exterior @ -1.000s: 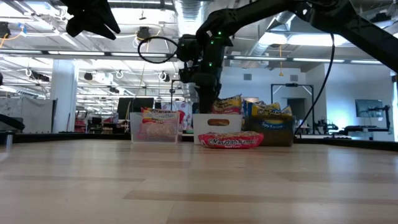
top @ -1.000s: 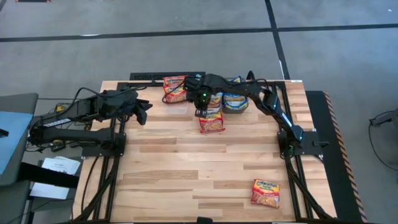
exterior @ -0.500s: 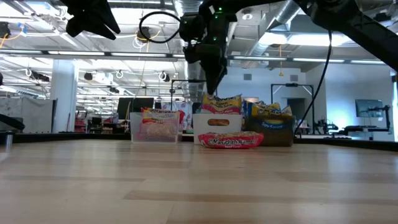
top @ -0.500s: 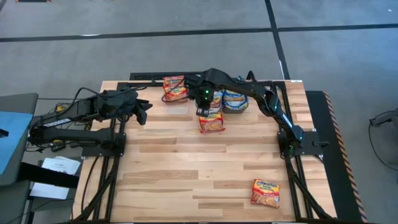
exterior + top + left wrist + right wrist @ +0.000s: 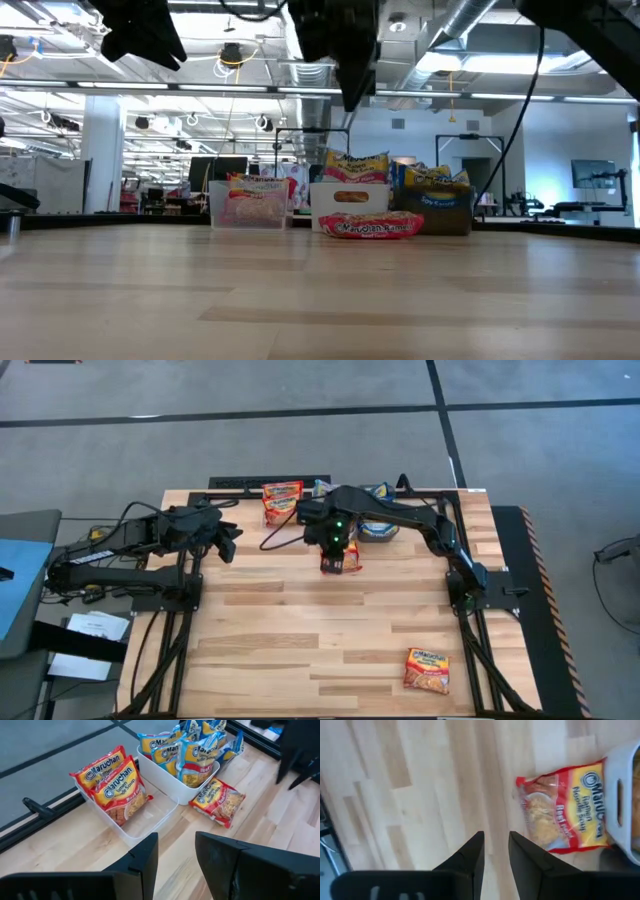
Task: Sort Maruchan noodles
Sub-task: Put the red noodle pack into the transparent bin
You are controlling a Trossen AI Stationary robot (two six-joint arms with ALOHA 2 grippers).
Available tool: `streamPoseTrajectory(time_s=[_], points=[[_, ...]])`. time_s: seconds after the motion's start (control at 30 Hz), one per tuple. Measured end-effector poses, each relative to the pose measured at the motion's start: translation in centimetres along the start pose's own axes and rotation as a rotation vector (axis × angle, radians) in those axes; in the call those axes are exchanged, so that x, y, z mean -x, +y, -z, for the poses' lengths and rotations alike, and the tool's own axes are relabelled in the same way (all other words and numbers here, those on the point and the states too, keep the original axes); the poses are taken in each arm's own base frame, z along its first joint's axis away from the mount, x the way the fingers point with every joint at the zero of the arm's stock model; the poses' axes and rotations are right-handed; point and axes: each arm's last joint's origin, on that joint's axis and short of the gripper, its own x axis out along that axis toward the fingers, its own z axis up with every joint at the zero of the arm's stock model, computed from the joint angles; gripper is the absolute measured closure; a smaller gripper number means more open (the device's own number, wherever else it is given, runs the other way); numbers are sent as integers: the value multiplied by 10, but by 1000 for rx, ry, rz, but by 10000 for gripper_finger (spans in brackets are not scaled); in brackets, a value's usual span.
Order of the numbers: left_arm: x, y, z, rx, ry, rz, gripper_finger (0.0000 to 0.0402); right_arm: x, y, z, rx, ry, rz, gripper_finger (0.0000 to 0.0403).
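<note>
Right end effector (image 5: 338, 543): narrow, empty, upper centre | red-band packet (image 5: 341, 559) beneath, beside white bin (image 5: 172, 780) | risk: fingers catching bin | left end effector (image 5: 226, 538): narrow, idle.

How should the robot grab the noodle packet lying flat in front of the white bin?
Probably from straight above. The packet lies flat on the table, so the right pincer best drops down and pinches across its two free side edges, away from the white bin touching its far end.

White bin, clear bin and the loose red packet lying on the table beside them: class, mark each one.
white bin (image 5: 172, 785), left wrist view, its front wall.
clear bin (image 5: 150, 817), left wrist view, its bare floor.
loose red packet (image 5: 567, 810), right wrist view, its printed face.
</note>
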Motion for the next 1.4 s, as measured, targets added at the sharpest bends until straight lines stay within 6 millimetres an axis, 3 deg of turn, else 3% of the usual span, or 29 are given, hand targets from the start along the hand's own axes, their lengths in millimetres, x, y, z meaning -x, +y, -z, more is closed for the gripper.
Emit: streamPoseTrajectory(time_s=[0.3,0.77,1.13,1.4], points=[[0,0,0,-74,5,12,285,34,34,18,-22,-82,-5,290],[0,0,6,-122,71,40,285,93,91,67,-85,-297,207,290],[0,0,5,-97,71,40,285,136,89,102,-92,-446,316,290],[0,0,5,-71,70,38,285,112,67,163,-216,-308,339,290]])
